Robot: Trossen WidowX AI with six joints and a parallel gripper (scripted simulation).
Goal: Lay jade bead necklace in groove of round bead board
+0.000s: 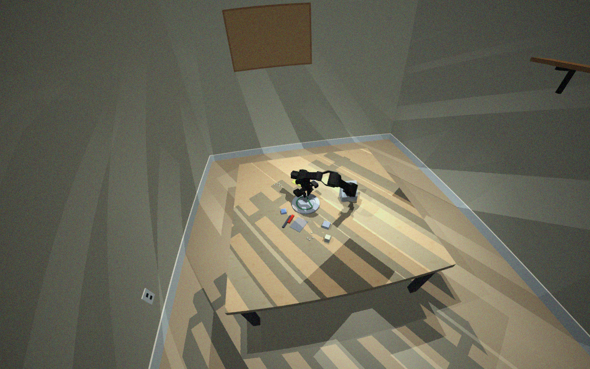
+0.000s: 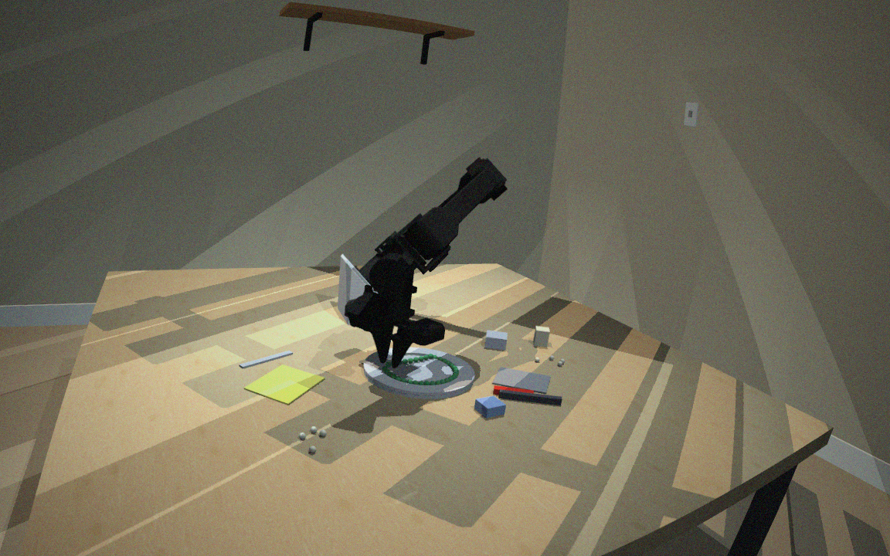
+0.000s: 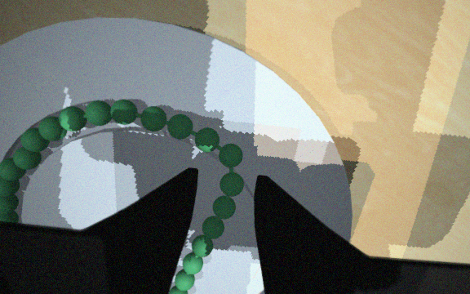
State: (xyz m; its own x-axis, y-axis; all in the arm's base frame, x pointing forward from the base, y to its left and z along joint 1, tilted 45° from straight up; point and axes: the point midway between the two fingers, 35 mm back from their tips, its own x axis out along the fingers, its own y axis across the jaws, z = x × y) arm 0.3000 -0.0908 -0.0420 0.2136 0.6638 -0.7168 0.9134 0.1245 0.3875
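The jade bead necklace (image 1: 297,204) (image 2: 427,382) (image 3: 232,184) lies on the round bead board (image 1: 305,208) (image 2: 420,394) (image 3: 157,61). In the wrist view its left and upper beads follow the groove. On the right the strand bends inward, off the groove line, across the board's middle disc. My gripper (image 1: 306,196) (image 2: 389,363) (image 3: 227,181) is low over the board and partly open. The strand passes between its fingertips, with gaps on both sides and nothing gripped. The near part of the loop is out of the wrist view or hidden by the fingers.
A blue block (image 1: 283,211) (image 2: 490,408), a red and black tool (image 2: 530,397) and a grey sheet (image 1: 298,224) (image 2: 523,378) lie beside the board. A pale block (image 2: 496,340) and cream cube (image 2: 541,337) stand beyond. A yellow square (image 2: 284,384) and grey stick (image 2: 266,359) lie opposite.
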